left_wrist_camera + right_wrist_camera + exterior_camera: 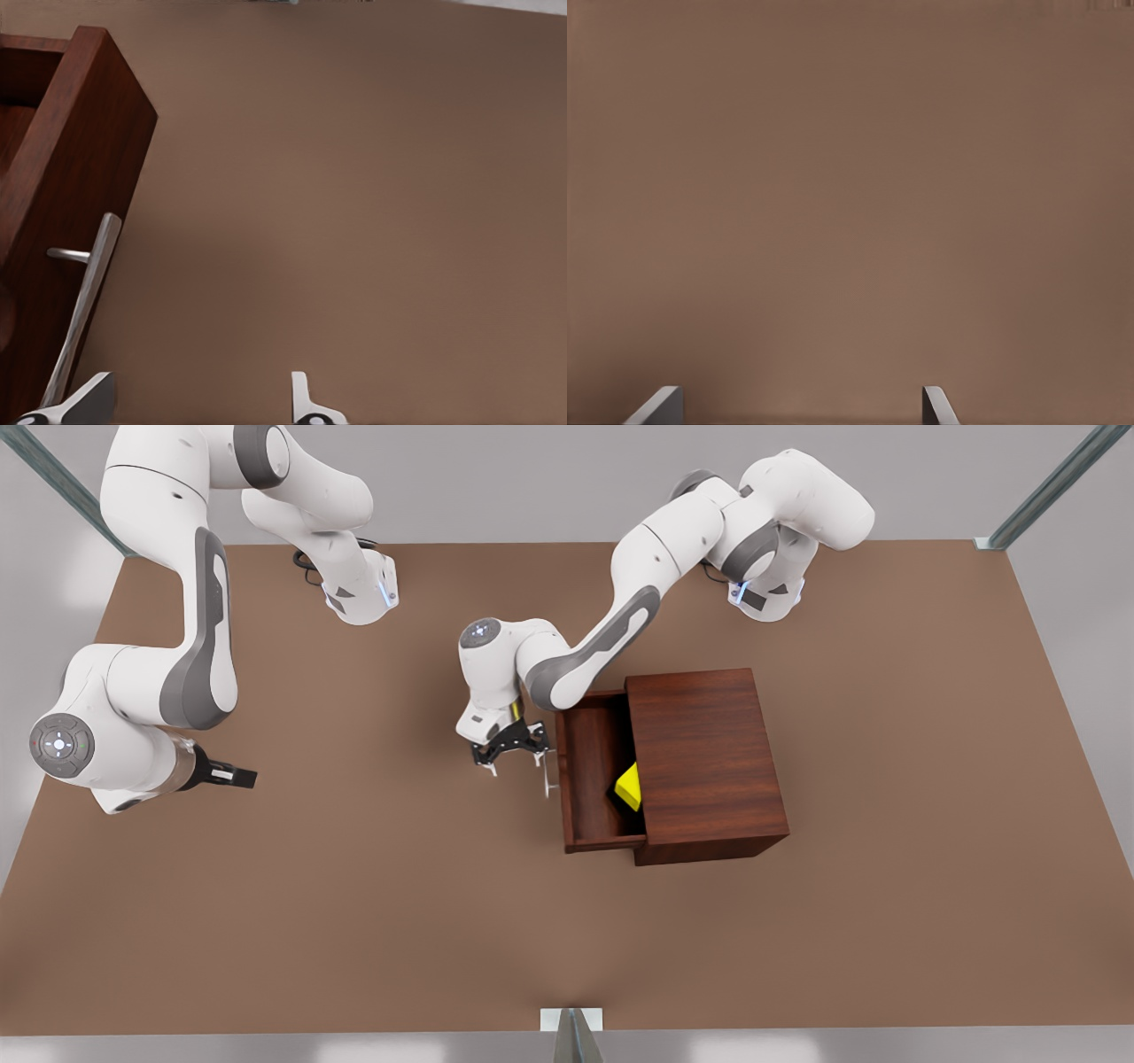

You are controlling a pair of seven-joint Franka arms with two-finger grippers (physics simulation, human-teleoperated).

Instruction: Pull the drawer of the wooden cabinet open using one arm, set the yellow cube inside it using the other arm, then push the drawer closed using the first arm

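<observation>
The wooden cabinet [704, 753] stands right of the table's middle in the front view. Its drawer [592, 766] is pulled out toward the front view's left. The yellow cube [629, 786] lies inside the drawer, tilted and partly under the cabinet's top. My left gripper [514, 766] [195, 405] hangs open just outside the drawer front [62, 204]. One fingertip [89, 398] sits right by the silver handle [550, 775] [84, 297] without clasping it. My right gripper [235, 777] [799, 407] waits open over bare table at the front view's left.
The brown table [354, 903] spreads wide around the cabinet. Both arm bases [359, 593] [766, 598] stand at the far edge. Metal frame posts [571, 1036] rise at the near edge's middle and at the far corners.
</observation>
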